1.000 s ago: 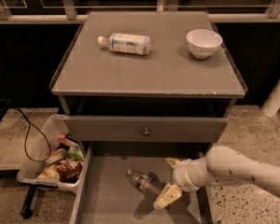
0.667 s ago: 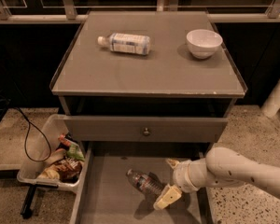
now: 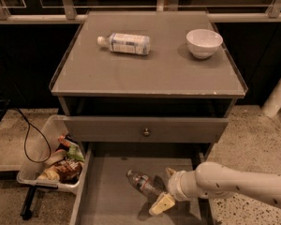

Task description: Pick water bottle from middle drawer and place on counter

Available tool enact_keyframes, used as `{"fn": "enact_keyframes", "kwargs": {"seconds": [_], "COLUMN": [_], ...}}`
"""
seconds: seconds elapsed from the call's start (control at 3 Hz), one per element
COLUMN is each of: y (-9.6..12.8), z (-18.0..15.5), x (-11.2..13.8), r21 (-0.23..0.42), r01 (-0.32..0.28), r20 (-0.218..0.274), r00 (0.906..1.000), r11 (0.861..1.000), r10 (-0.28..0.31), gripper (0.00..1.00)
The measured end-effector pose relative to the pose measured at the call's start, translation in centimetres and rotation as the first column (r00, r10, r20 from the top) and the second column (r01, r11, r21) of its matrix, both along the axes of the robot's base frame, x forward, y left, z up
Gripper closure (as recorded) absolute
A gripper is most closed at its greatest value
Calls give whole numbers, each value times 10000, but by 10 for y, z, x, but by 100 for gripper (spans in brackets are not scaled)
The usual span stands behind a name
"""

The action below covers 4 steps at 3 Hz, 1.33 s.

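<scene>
Flanking 1 bottle (image 3: pixel 144 183): claw (image 3: pixel 163 191), mid drawer (image 3: pixel 107 193)

bottles 2: water bottle (image 3: pixel 144 184), fat bottle (image 3: pixel 126 43) | bowl (image 3: pixel 203 41) 1 | bin (image 3: pixel 35 150) 1 | gripper (image 3: pixel 165 189) 1 (in middle drawer (image 3: pixel 107 193))

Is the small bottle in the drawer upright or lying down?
Lying down: bottle flat on drawer floor, cap leftward, gripper at its base.

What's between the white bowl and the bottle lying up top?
Only bare counter, in the camera view. The gripper is in the middle drawer, at the water bottle.
</scene>
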<state>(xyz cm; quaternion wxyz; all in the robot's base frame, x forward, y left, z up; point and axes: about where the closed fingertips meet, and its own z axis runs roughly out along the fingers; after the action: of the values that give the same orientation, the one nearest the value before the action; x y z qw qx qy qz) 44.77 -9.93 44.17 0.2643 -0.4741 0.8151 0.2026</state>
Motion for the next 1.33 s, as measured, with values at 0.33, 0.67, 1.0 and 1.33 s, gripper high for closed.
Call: {"fn": "enact_keyframes", "kwargs": {"seconds": [0.33,0.67,1.0,1.33], "y": [0,2,7,16], "z": [-25,-37,-51,-68], "x": [11,22,21,9], "r21": [-254,-341,-126,47], "r01": [407,712,1028,1183], "r20": [372,780,788,483], "r00": [9985,9946,9917,9918], "r11": [9988,9969,9946,9930], "r10": [-397,-684,-1015,-1184], "gripper": [0,0,0,0]}}
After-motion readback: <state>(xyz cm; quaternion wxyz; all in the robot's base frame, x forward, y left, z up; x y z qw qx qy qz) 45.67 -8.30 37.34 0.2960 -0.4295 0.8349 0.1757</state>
